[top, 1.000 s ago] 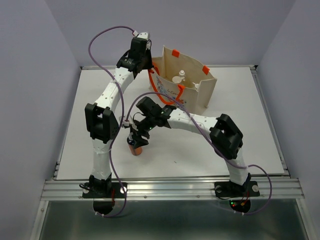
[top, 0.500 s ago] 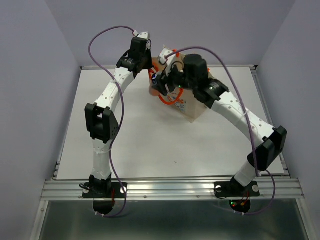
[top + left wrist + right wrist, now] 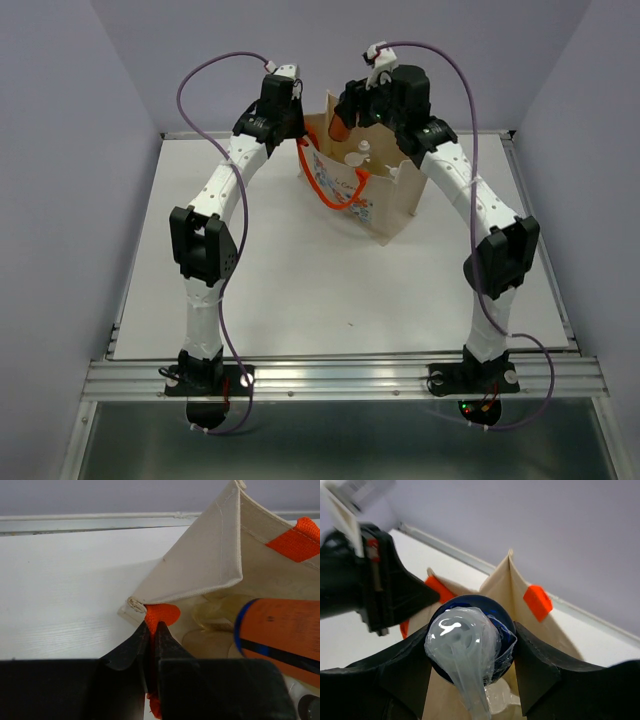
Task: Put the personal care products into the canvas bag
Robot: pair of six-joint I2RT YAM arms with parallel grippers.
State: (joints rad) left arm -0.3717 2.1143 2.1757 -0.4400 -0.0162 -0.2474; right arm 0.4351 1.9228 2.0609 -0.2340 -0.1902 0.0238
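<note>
The beige canvas bag with orange handles stands open at the back of the table. My left gripper is shut on the bag's orange tab at the left rim corner. My right gripper is shut on the orange-brown bottle with the blue band and holds it over the bag's open mouth. The left wrist view shows this bottle above the bag, with a clear amber bottle inside. The right wrist view shows its clear pump top between the fingers. Pale bottles lie in the bag.
The white table ends at a metal rail along the front edge. The orange handle loop hangs down the bag's front. A purple wall rises right behind the bag.
My right gripper already held the orange-brown bottle low over the table, left of the middle, lifted it and carried it back and up over the bag's mouth. The left gripper stayed on the tab.
</note>
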